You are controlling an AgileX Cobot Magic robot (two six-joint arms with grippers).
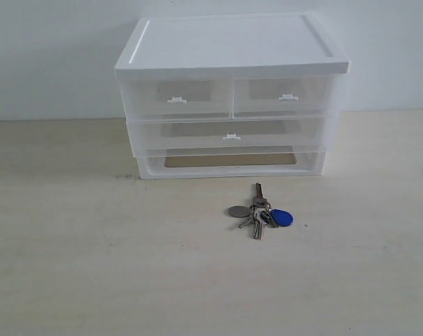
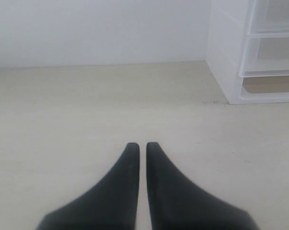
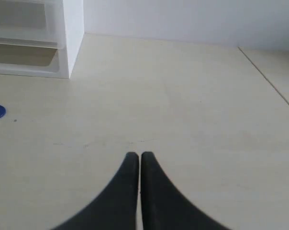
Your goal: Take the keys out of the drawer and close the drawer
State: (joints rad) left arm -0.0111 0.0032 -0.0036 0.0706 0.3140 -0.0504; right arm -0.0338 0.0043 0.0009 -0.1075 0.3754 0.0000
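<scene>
I am holding my left gripper (image 2: 142, 145) and right gripper (image 3: 139, 155) closed and empty over the table (image 1: 71, 266). The keys (image 1: 260, 213) are lying near the drawer unit (image 1: 232, 49), on its near side. Its top-left drawer (image 1: 176, 98) is sitting shut.

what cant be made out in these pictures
- keys: in the exterior view, too small to count; the right wrist view's edge cuts off most of the bunch
- drawer: in the exterior view, its translucent front blurs the inside
- left gripper, right gripper: outside the exterior view
</scene>
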